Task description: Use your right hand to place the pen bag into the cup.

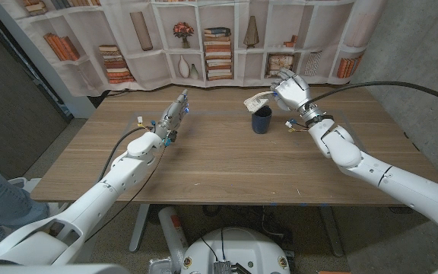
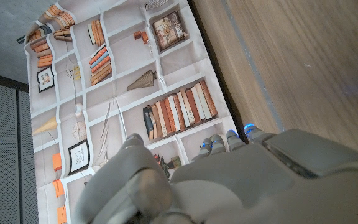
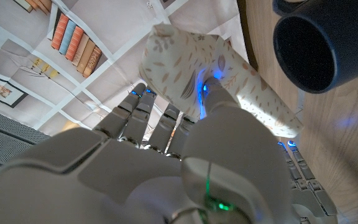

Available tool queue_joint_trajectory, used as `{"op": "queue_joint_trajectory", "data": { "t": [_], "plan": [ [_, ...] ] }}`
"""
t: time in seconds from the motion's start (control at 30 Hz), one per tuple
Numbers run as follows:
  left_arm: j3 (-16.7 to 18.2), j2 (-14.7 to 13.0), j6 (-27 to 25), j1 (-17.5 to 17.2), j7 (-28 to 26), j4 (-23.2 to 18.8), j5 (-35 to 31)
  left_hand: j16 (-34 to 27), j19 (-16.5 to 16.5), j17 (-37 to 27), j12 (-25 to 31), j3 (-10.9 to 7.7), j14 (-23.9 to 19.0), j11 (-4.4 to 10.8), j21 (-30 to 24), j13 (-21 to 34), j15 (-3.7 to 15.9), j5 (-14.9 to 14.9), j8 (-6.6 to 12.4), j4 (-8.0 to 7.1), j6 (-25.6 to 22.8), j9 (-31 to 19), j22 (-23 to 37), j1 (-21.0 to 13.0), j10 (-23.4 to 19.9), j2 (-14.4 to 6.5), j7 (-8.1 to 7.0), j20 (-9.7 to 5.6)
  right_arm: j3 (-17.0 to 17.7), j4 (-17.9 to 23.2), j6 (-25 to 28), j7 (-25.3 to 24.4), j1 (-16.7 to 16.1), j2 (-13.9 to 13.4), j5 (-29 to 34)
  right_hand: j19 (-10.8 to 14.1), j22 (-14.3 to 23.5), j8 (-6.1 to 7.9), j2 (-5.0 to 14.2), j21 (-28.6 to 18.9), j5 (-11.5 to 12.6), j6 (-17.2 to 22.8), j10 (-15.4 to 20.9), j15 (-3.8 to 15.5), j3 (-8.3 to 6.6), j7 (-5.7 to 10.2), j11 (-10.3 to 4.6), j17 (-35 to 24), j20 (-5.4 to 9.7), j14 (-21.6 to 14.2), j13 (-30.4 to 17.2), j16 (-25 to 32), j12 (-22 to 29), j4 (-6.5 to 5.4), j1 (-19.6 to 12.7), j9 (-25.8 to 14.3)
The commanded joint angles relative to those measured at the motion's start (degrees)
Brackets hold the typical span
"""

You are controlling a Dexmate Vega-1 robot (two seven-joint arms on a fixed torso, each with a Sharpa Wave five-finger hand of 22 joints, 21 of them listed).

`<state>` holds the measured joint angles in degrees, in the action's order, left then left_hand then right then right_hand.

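Your right hand (image 1: 289, 91) gripped the pen bag (image 1: 258, 100) just above the cup (image 1: 261, 119); your left hand (image 1: 172, 116) held nothing, fingers extended together.

The pen bag (image 3: 194, 74) pinched in the right robot hand (image 1: 290, 90) looks like soft matt cloth, cream with a faint leaf print, and it creases where the fingers (image 3: 219, 102) press in. Just below that robot hand the cup (image 1: 261, 119) is dark blue with a smooth, slightly glossy finish, could be ceramic or plastic, can't tell. Both robot hands, the left robot hand (image 1: 175, 114) too, have smooth light-grey plastic shells with a satin sheen, the worktop (image 1: 219, 171) under them is matt wood grain, and the bookshelf backdrop (image 1: 204, 42) beyond the fingertips is printed cloth with wrinkles.
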<state>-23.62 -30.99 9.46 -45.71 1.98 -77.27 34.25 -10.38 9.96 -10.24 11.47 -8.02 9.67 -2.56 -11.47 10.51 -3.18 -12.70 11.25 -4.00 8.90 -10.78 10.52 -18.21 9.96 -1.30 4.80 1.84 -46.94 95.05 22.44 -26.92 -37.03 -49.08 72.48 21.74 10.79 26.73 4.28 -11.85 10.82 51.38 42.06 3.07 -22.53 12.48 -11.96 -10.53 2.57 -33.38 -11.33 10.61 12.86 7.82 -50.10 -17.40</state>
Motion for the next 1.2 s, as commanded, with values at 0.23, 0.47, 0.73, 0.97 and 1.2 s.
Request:
{"op": "queue_joint_trajectory", "data": {
  "t": [0.23, 0.47, 0.73, 0.97, 1.2],
  "plan": [
    [0.47, -0.79, -0.46, -1.14, -0.64, -1.58, 0.12, -0.36, 7.76, -0.22, 0.25, 0.21, 4.67, 0.0, -0.19, 0.26, 0.12, 0.18, 0.17, -0.11, -0.08, -0.11, 0.1, -0.75, 0.57, -0.04, 0.01, 0.22, -0.7, -1.39, -1.78, -0.66, 0.72, 1.99, -2.62, -0.42, 0.25, 0.55, 1.62, -0.04, 0.18, 0.59, 0.11, 8.66, -0.35, 0.27, 0.07, -0.17, 3.77, -0.72, -0.24, 0.19, 0.24, -0.05, -1.02, -0.15],
    [0.68, -1.12, -0.75, -1.41, -0.56, -1.76, 0.34, -0.35, 7.72, -0.22, 0.25, 0.28, 4.7, -0.05, -0.21, 0.26, 0.08, 0.19, 0.17, -0.12, -0.08, -0.11, 0.1, -0.77, 0.58, -0.07, 0.0, 0.24, -0.7, -0.83, -2.91, 1.66, 1.08, 2.54, -4.67, -0.39, 0.25, 0.58, 1.62, -0.06, 0.17, 0.59, 0.1, 8.69, -0.38, 0.27, 0.06, -0.17, 3.82, -0.73, -0.25, 0.18, 0.23, -0.05, -1.01, -0.15],
    [0.81, -1.06, -0.33, -1.35, -0.11, -1.22, 0.54, -0.35, 7.74, -0.23, 0.25, 0.35, 4.72, -0.04, -0.21, 0.26, 0.03, 0.19, 0.18, -0.12, -0.13, -0.11, 0.1, -0.79, 0.58, -0.1, 0.08, 0.25, -0.8, 0.45, -3.94, 4.46, 1.36, 2.7, -6.05, -0.4, 0.24, 0.59, 1.59, -0.07, 0.16, 0.56, 0.06, 8.69, -0.39, 0.27, 0.07, -0.17, 3.79, -0.68, -0.24, 0.15, 0.21, -0.05, -0.98, -0.13],
    [0.64, -0.86, -0.14, -1.0, 0.29, -0.72, 0.51, -0.37, 7.74, -0.23, 0.25, 0.4, 4.69, -0.13, -0.22, 0.26, 0.05, 0.2, 0.17, -0.12, -0.12, -0.11, 0.1, -0.82, 0.59, -0.14, -0.03, 0.35, -0.19, 1.2, -5.08, 6.37, 1.25, 2.76, -8.77, -0.4, 0.24, 0.61, 1.58, -0.08, 0.15, 0.57, -0.03, 8.72, -0.42, 0.27, 0.08, -0.17, 3.8, -0.59, -0.23, 0.11, 0.16, -0.05, -0.97, -0.12],
    [0.66, -0.76, -0.06, -0.94, 0.31, -0.32, 0.58, -0.36, 7.75, -0.23, 0.24, 0.45, 4.7, -0.08, -0.22, 0.26, 0.02, 0.2, 0.19, -0.12, -0.18, -0.11, 0.1, -0.85, 0.61, -0.17, 0.0, 0.32, 0.07, 0.88, -5.0, 6.8, 0.9, 3.05, -9.88, -0.41, 0.24, 0.6, 1.55, -0.09, 0.13, 0.53, -0.17, 8.7, -0.43, 0.28, 0.08, -0.18, 3.78, -0.53, -0.22, 0.08, 0.08, -0.06, -0.93, -0.07]
  ]
}}
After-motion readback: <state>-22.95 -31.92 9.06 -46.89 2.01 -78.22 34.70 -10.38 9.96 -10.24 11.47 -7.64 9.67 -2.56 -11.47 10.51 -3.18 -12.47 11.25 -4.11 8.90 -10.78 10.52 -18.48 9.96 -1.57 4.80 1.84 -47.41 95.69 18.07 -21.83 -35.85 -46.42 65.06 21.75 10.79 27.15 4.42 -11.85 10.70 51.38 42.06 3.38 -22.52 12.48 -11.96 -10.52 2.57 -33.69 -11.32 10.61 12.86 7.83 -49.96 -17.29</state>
